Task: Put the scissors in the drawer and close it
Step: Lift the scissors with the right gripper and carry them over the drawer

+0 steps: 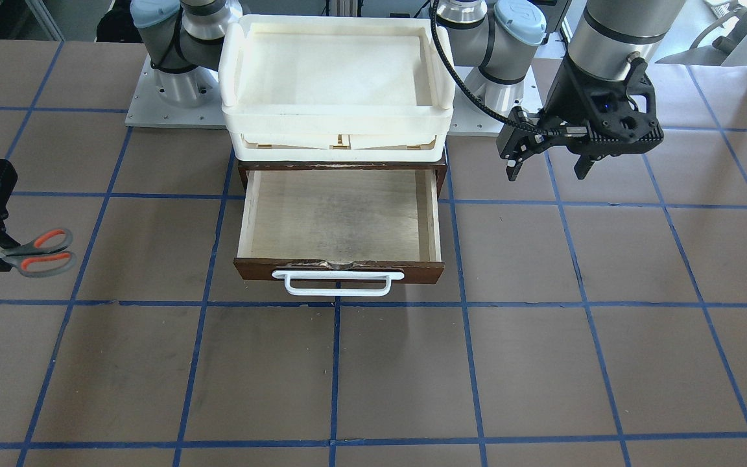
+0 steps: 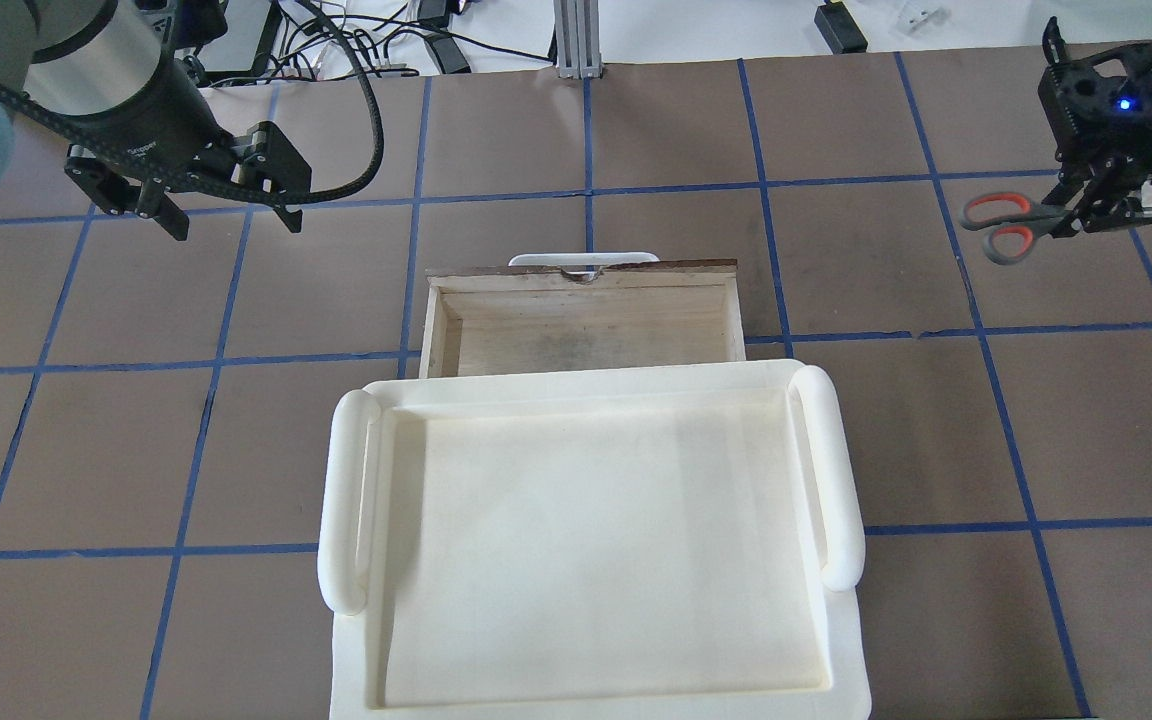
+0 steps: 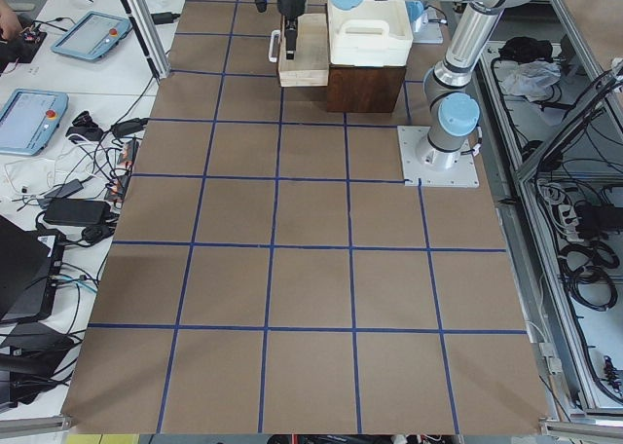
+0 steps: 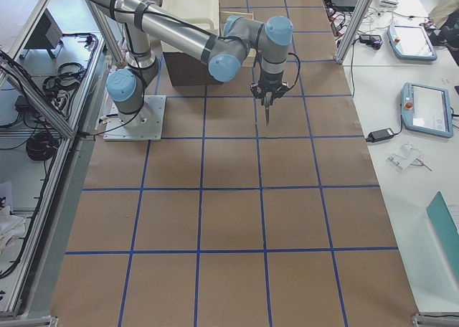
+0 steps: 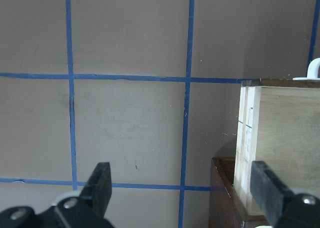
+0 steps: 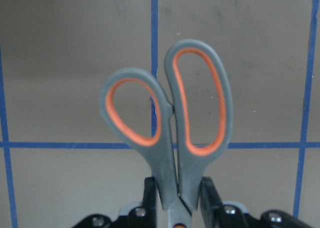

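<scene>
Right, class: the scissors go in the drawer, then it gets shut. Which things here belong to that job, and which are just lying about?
Belong to the job:
- scissors, clamped in the right gripper
- drawer, pulled open, nothing inside
- white handle on its front

Just lying about:
- cream-white trays, stacked above the drawer
- left gripper, open, holding nothing

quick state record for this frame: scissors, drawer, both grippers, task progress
scissors: held by right gripper just below the handles, loops sticking out beyond it
drawer: pulled open, nothing inside
left gripper: open, empty, off to the drawer's side
trays: cream, stacked above the drawer
progress: scissors not in yet, drawer not closed
</scene>
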Robot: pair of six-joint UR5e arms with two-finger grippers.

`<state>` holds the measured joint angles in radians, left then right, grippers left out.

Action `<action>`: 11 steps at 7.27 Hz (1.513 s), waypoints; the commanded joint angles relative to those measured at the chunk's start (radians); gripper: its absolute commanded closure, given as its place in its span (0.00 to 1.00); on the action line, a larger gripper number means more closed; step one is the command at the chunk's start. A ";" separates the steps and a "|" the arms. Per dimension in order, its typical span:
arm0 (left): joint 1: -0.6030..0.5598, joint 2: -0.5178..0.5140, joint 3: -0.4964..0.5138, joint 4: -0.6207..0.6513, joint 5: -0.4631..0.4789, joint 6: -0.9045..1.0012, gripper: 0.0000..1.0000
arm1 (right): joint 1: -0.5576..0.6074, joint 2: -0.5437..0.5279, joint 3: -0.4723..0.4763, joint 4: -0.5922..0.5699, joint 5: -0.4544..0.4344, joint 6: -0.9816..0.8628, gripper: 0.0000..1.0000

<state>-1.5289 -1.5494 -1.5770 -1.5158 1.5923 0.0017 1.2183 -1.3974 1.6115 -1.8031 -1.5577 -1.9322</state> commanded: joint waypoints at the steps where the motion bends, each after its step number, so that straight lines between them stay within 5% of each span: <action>1: 0.000 0.002 0.000 -0.001 0.001 0.000 0.00 | 0.155 -0.031 -0.038 0.086 0.001 0.163 1.00; 6: -0.002 -0.001 0.000 0.000 0.003 0.000 0.00 | 0.487 -0.031 -0.038 0.113 0.002 0.434 1.00; 11: 0.000 0.003 0.000 0.000 0.002 0.000 0.00 | 0.662 0.006 -0.036 0.050 0.051 0.642 1.00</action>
<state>-1.5295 -1.5466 -1.5769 -1.5144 1.5943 0.0015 1.8337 -1.4067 1.5762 -1.7273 -1.5075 -1.3375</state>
